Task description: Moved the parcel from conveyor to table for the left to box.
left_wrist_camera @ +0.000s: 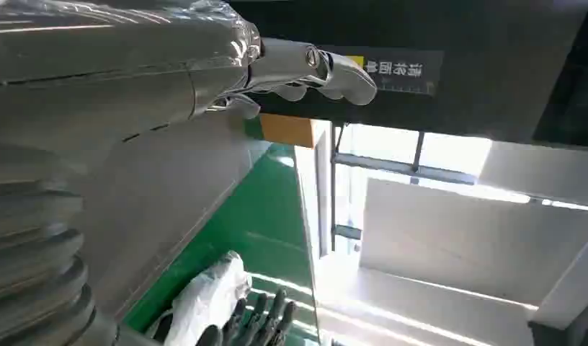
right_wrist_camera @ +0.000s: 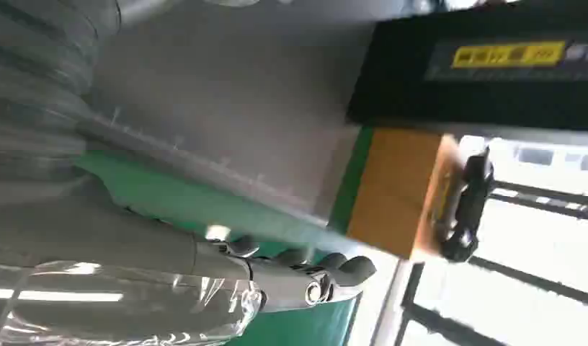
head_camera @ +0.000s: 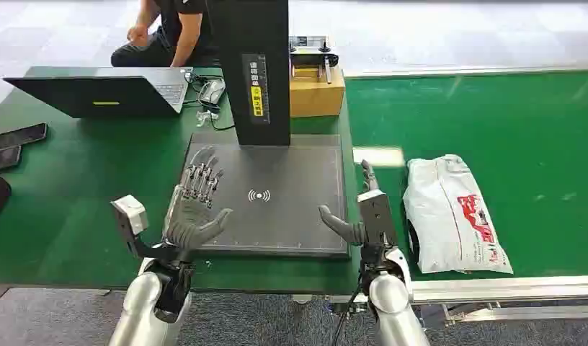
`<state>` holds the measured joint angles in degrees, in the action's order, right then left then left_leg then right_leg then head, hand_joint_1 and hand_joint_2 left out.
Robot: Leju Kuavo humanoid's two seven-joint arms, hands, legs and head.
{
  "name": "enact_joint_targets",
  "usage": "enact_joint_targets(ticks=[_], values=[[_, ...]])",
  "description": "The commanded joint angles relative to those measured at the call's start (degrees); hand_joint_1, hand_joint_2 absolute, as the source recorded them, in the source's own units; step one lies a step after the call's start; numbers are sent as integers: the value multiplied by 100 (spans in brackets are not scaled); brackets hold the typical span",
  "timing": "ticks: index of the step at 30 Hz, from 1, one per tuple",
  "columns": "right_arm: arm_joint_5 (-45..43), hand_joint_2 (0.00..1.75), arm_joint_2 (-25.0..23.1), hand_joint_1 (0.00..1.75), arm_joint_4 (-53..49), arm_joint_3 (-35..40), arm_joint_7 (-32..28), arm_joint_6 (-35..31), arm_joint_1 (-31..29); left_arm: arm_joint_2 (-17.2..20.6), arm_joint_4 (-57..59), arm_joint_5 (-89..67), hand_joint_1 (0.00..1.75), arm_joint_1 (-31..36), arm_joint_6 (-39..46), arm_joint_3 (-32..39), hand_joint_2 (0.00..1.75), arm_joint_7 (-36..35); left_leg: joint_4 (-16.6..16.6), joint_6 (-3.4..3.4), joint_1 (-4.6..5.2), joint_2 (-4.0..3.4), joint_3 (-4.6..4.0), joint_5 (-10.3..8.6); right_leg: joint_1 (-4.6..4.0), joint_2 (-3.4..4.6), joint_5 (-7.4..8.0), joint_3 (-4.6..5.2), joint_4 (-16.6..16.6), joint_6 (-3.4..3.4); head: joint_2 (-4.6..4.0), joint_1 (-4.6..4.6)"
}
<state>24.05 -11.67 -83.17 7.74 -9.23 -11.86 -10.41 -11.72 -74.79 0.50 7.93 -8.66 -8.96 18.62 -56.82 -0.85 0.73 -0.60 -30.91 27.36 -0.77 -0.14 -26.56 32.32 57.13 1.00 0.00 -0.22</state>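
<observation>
A white plastic parcel [head_camera: 452,215] with red print lies flat on the green conveyor belt [head_camera: 493,122], to the right of the grey scanner pad [head_camera: 269,194]. My right hand [head_camera: 359,213] hovers at the pad's right edge, just left of the parcel, fingers spread and holding nothing. My left hand [head_camera: 194,205] is raised over the pad's left edge, palm open, fingers apart. In the left wrist view the left hand [left_wrist_camera: 305,72] fingers stretch out, and the parcel [left_wrist_camera: 205,299] shows beyond the right hand's dark fingers [left_wrist_camera: 259,324]. The right hand [right_wrist_camera: 305,277] appears with fingers extended in the right wrist view.
A black scanner column [head_camera: 251,68] stands at the pad's back edge. Behind it sits a cardboard box [head_camera: 316,90] with a tool on top. A laptop [head_camera: 104,90], a mouse [head_camera: 213,90] and phones [head_camera: 17,137] lie on the green table at left. A person [head_camera: 168,32] sits behind.
</observation>
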Motion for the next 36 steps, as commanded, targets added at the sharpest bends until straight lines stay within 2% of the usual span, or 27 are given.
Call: enact_joint_targets(ticks=[1,2,7,8,9,11,15,23,36], values=[[1681,175,406,0,501,-768,458,-492,-492,36,-42,-84,0,-4,1,180,175,-74,2,6,0,6,0,-4,2,-3,3,-2,-3,-9,0,0],[2099,175,502,0,548,-934,667,-597,-605,34,-11,-80,0,9,-38,181,175,-83,11,16,0,14,4,-12,5,-5,10,-8,-13,-22,0,2],[2472,175,670,0,1004,-1661,695,-323,-1010,-6,253,-136,0,138,-110,177,175,-31,-2,5,1,12,0,-5,3,-9,3,-3,-3,-9,0,0],[2661,175,843,0,1419,-1802,928,-195,-1230,-5,265,-145,0,159,-103,173,175,-27,2,9,2,19,2,-9,6,-14,7,-7,-7,-16,0,0],[2646,175,918,0,1630,-1877,850,-159,-1343,-2,256,-145,0,160,-101,174,175,-27,1,8,1,11,2,-6,4,-7,6,-5,-6,-12,0,0],[2951,175,1163,0,2423,-2117,1151,-328,-1701,31,132,-150,0,84,-74,197,175,-50,3,9,1,12,4,-9,4,-7,10,-10,-12,-17,0,2],[2918,175,1408,0,3368,-2419,960,-510,-2043,-25,-48,-153,0,-46,-90,335,175,-61,18,18,2,12,13,-20,8,-1,24,-16,-26,-30,0,0],[3181,175,1419,0,3919,-2454,1270,-299,-1866,-69,92,-252,0,38,-199,381,175,-114,5,13,0,19,11,-8,5,-14,10,-15,-13,-20,0,2],[3196,175,1187,0,3969,-2254,1622,325,-1523,9,272,-287,0,130,-188,444,175,-65,7,11,-2,13,9,-7,1,-7,11,-10,-14,-18,0,0]])
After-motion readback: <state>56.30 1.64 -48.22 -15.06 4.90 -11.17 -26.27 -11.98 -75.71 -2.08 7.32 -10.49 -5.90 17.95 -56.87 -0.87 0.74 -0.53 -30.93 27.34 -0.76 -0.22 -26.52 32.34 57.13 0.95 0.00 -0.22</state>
